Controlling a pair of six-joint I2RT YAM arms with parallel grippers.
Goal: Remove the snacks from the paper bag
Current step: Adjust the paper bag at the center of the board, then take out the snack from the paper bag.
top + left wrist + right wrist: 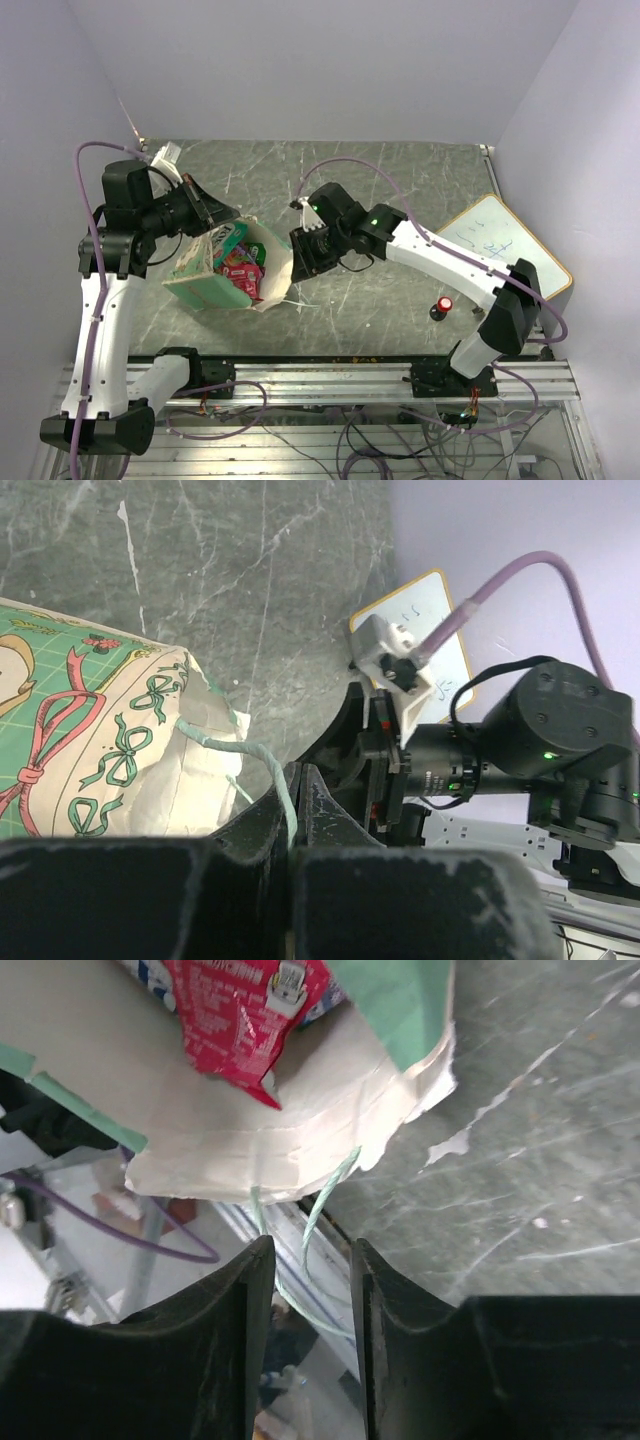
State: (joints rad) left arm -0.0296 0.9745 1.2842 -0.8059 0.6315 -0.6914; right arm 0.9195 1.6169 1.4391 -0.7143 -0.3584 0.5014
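The paper bag (215, 290) is open, left of the middle of the top view
The snacks (240, 262) lie inside it. The left gripper (213, 222), at the bag's upper left edge, pinches a string handle (262, 752) tight. The right gripper (300, 258), at the right edge, has a small gap between its fingers, with the other handle (325, 1195) hanging free beyond them

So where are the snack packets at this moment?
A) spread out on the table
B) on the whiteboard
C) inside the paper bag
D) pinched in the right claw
C: the top view shows the snacks bunched inside the open paper bag, with none lying outside it.
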